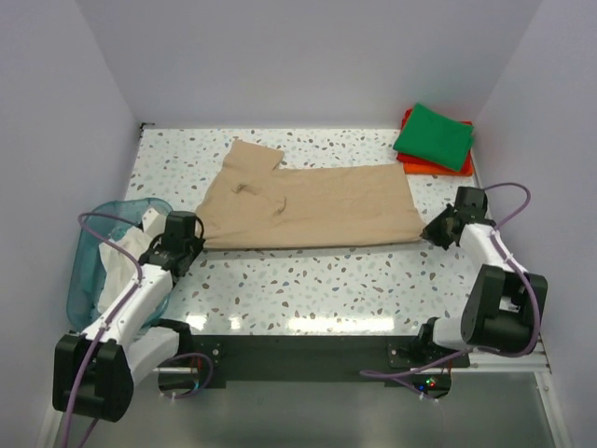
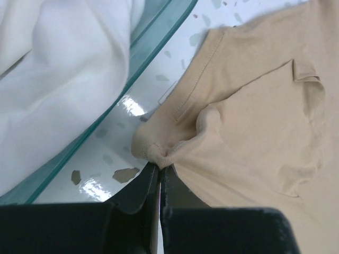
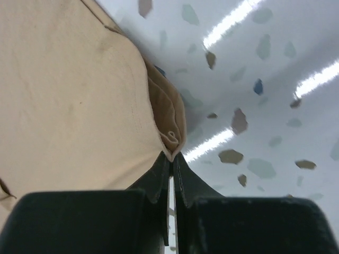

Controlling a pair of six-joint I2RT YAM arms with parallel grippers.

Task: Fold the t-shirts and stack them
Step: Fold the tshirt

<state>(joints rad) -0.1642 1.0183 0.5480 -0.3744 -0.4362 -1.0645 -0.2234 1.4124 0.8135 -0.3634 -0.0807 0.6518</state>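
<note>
Black-and-white arms rise from the near edge of the speckled table (image 1: 308, 289), one at each side. The left gripper (image 2: 159, 168) has its fingers pressed together on the near-left corner of the tan t-shirt (image 1: 308, 210), pinching a small bunched fold of stitched edge right at the fingertips. Just to its left sits the translucent teal basket (image 1: 89, 271), with the white t-shirt (image 2: 63, 79) heaped inside. The basket's rim runs close beside the pinched corner without touching it.

The right gripper (image 3: 172, 159) is likewise closed on the tan t-shirt's near-right corner, its tips clamping the layered edge of the cloth just above the table. Between the two grippers the tan t-shirt stretches across the middle of the table as a wide folded band, its near edge held up off the table and running fairly straight from one pinch to the other. A flap of cloth sticks out at the far-left end, and a few small wrinkles show on the left half.

Beyond it, in the far-right corner, the green t-shirt (image 1: 434, 137) lies folded on top of the folded orange-red t-shirt (image 1: 429, 166), whose edge shows along the near side.
</note>
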